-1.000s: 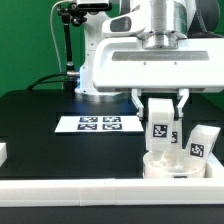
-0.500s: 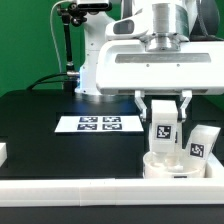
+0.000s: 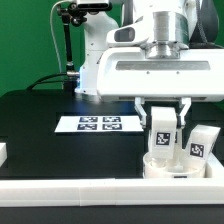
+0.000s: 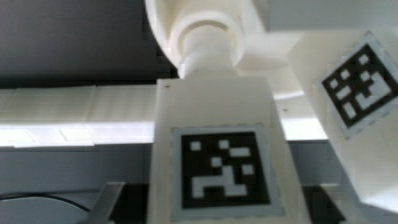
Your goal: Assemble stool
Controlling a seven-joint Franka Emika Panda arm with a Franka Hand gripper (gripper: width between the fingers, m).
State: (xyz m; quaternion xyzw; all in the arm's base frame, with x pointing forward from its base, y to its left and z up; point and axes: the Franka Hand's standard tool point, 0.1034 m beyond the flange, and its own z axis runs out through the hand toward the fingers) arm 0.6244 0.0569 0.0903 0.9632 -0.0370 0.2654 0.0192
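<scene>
A black table [image 3: 40,110] fills the scene, and the white arm [image 3: 160,65] hangs over the part of it on the exterior view's right. A long white rail [image 3: 70,190] runs along the near edge. The marker board [image 3: 100,124] lies flat mid-table. The round seat [image 3: 170,168] rests just behind the rail, under the arm. The gripper [image 3: 161,118] is about half open and clamped on an upright leg [image 3: 159,135], one finger on each side, tag facing the camera. The leg stands over the seat; whether it touches cannot be told. A second leg [image 3: 198,146] stands tilted on the seat just beside it. In the wrist view both tags show, leg [image 4: 217,150] nearer than second leg [image 4: 361,85].
</scene>
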